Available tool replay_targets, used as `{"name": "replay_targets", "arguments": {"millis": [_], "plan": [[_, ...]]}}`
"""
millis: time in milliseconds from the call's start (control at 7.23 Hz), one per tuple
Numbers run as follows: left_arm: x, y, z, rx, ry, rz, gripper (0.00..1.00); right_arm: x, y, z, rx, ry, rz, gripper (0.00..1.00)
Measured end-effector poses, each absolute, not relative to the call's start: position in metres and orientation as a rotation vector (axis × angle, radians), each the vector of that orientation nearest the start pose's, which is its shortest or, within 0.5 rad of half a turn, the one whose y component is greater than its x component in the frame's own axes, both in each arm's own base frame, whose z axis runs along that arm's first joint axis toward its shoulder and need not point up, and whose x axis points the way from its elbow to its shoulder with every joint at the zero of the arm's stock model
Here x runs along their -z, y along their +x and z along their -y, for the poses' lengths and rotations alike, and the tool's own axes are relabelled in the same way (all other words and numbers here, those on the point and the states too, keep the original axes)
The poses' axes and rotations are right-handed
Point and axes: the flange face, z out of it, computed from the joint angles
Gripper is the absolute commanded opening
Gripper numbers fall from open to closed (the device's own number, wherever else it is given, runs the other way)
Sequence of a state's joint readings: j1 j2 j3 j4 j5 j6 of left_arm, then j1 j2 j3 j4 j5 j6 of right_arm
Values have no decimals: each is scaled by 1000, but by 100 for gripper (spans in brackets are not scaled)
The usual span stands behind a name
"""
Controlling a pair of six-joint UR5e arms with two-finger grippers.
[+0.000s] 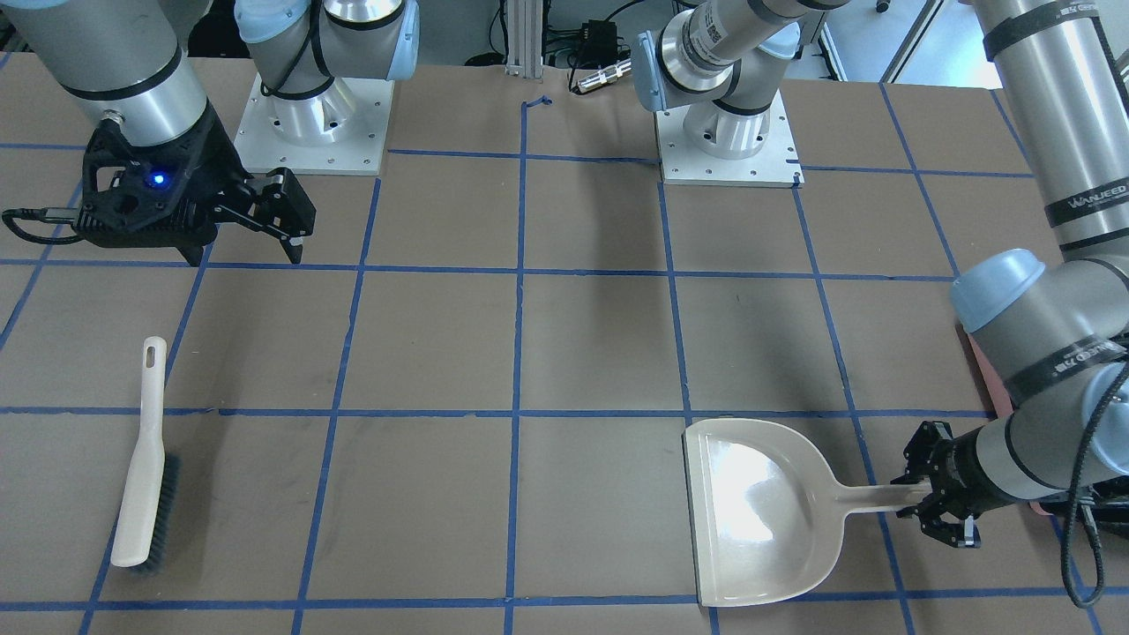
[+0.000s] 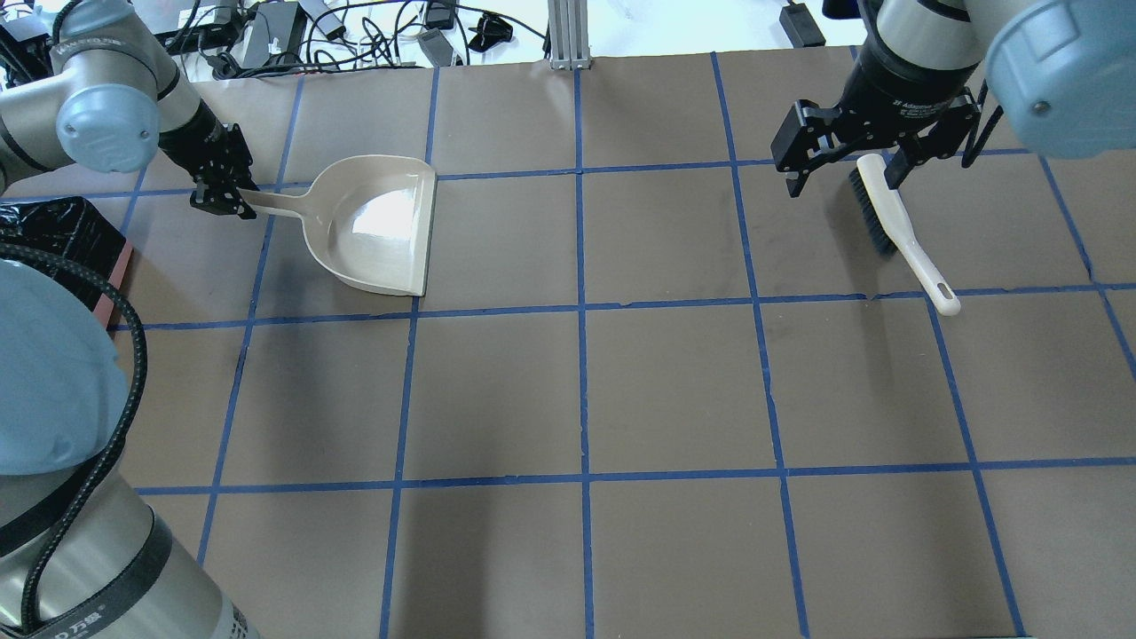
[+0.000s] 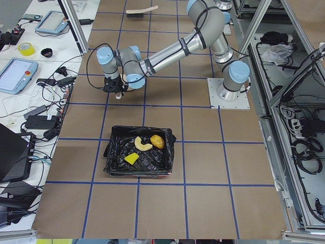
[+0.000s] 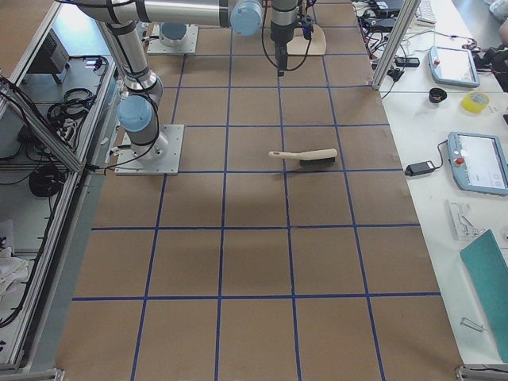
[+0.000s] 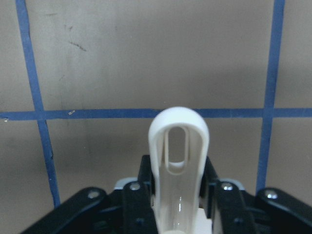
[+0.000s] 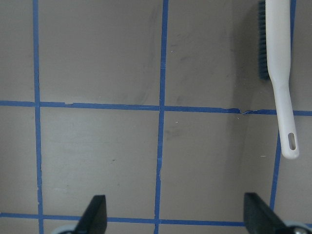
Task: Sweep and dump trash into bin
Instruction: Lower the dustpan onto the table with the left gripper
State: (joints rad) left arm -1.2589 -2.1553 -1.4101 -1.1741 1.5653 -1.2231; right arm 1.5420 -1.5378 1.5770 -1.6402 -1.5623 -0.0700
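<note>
The bin (image 3: 166, 152), lined with a black bag, stands at the table's left end and also shows in the overhead view (image 2: 62, 232). The trash lies inside it: a golden-brown lump (image 3: 157, 141), a yellow wedge (image 3: 131, 158) and a croissant-like piece (image 3: 142, 144). My left gripper (image 2: 222, 186) is shut on the handle (image 5: 178, 161) of the beige dustpan (image 2: 377, 222), which is held empty above the table. My right gripper (image 2: 848, 164) is open and empty, raised above the white brush (image 2: 896, 226), which lies on the table.
The brown table has a grid of blue tape lines. The two arm bases (image 1: 313, 119) (image 1: 728, 132) are bolted at the robot's edge. Cables and devices lie beyond the far edge (image 2: 355, 35).
</note>
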Motion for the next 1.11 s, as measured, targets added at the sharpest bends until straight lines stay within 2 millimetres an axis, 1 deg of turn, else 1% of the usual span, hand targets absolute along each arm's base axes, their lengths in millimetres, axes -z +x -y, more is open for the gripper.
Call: {"name": "replay_targets", "arguments": {"millis": [277,553,692,830,968,1107], "plan": [[-258,78,689,-27,-2175,-2265,0,-478,120,511,54,-67,-3136,100],[-257,77,683,-32,-2171,-2263,0,-478,120,510,54,-67,-3137,100],[-255,76,680,-37,-2170,-2261,15,-478,120,510,55,-67,-3136,100],[-253,76,679,-39,-2170,-2259,36,-478,120,510,55,-67,-3136,100],[-253,76,679,-36,-2171,-2260,47,-478,120,510,55,-67,-3136,100],[-254,77,679,-31,-2172,-2260,56,-478,120,510,55,-66,-3137,100]]}}
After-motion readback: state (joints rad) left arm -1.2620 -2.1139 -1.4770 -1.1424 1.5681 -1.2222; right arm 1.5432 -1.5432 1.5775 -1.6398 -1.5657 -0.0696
